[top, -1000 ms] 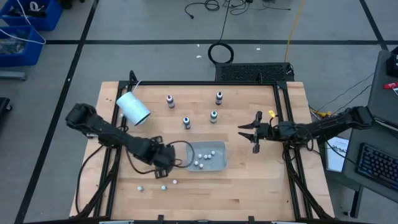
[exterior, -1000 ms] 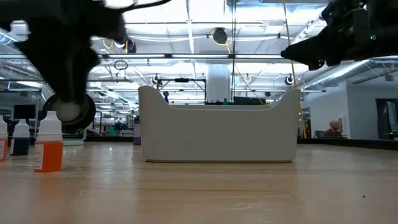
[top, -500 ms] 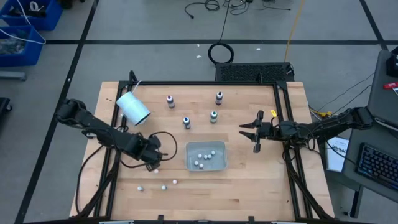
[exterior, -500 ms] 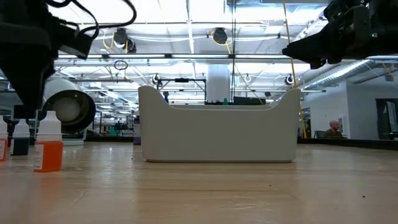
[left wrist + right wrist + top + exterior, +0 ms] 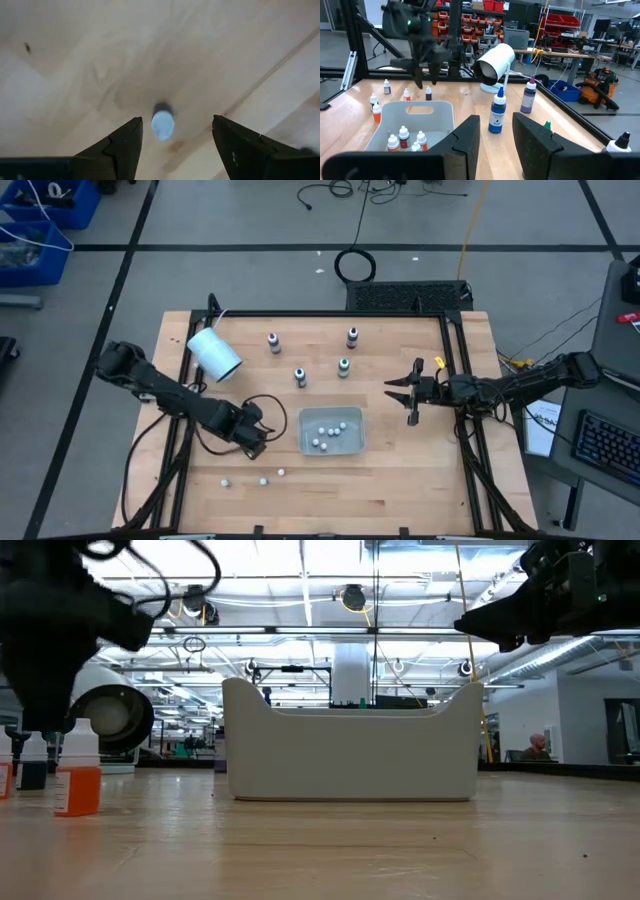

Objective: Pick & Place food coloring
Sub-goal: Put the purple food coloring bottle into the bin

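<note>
While the left gripper (image 5: 256,442) is hanging with its fingers spread wide over a small bottle (image 5: 162,124) in the lower left of the high view, the right gripper (image 5: 402,394) is waiting right of centre, its fingers parted and holding nothing. Four food coloring bottles (image 5: 300,376) are standing upright above the white bin (image 5: 303,432), which is carrying more small bottles at centre.

Pale wood-grain table (image 5: 400,470). White cup (image 5: 214,354) at ten o'clock. Grey-white bin (image 5: 352,443) at centre. Blue bottle (image 5: 497,112) and purple bottle (image 5: 528,96), blue-capped and purple-capped. Black arms.
</note>
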You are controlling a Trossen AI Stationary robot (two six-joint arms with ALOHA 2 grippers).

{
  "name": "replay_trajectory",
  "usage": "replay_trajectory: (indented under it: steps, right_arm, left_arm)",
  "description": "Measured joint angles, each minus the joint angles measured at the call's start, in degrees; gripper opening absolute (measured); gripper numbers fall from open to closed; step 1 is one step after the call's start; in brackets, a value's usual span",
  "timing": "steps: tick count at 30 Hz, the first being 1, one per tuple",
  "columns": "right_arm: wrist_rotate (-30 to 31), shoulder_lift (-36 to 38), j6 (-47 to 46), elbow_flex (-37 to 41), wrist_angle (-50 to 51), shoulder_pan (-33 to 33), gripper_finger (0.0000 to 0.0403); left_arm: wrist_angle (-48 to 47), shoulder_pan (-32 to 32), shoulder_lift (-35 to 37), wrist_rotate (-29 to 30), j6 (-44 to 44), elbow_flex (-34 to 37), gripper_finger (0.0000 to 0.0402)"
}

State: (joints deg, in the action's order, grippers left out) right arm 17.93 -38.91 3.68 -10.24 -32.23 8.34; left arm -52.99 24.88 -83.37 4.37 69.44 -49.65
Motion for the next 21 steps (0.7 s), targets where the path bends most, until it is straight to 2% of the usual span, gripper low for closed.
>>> replay_trajectory:
  steps: [6, 21]
  right_arm:
    - [0.0, 0.0, 0.0, 0.0, 0.0, 0.0, 0.0105]
    - [0.0, 0.0, 0.0, 0.0, 0.0, 0.0, 0.0105]
  left_arm:
    - [-0.1, -0.5, -4.1, -2.2, -1.2, 0.0, 0.0241]
    - [-0.9, -0.8, -4.2, -2.9, -3.1, 0.0, 0.0241]
